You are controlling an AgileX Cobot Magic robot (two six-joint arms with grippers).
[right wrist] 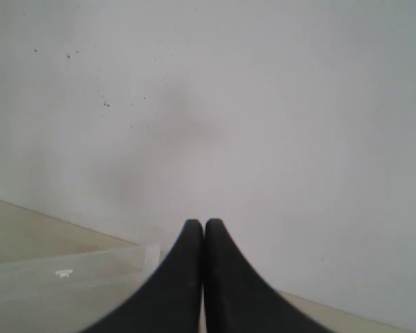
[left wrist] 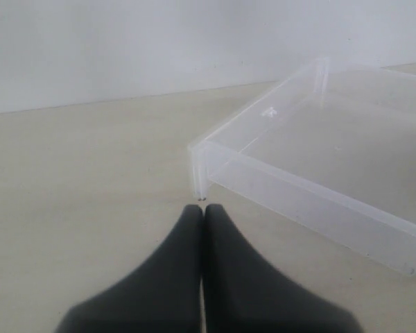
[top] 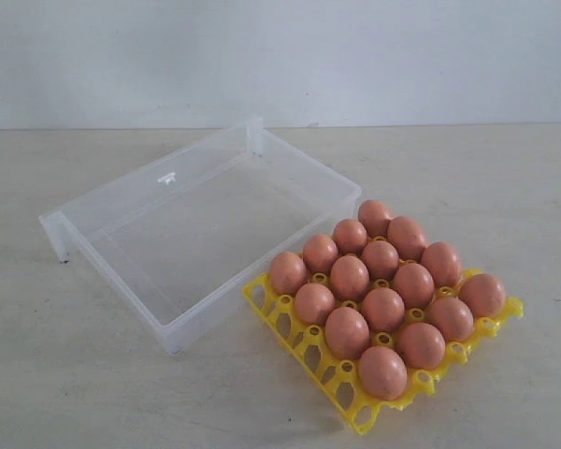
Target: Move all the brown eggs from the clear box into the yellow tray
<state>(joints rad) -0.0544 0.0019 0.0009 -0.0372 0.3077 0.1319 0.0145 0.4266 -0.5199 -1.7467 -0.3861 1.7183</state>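
The brown eggs (top: 382,309) are all sitting in the yellow tray (top: 294,329), packed in close rows, one to a cup, with their narrower ends pointing upward. The tray is lying flat on the pale tabletop (top: 93,393), turned at an angle in the exterior view. The clear box (top: 196,243) is resting just beside it, on the tray's left in that view; whether the two are touching is not clear. No eggs are showing inside the box, and its frosted floor and low walls are letting the tabletop show through.

The left gripper (left wrist: 203,208) is held well above the tabletop with its dark fingers pressed together and nothing between them; a corner of the clear box (left wrist: 312,201) is standing just ahead of the tips. The right gripper (right wrist: 204,223) is likewise pressed together and holding nothing, pointing toward the white wall (right wrist: 277,104), with an edge of the box (right wrist: 62,277) below it.
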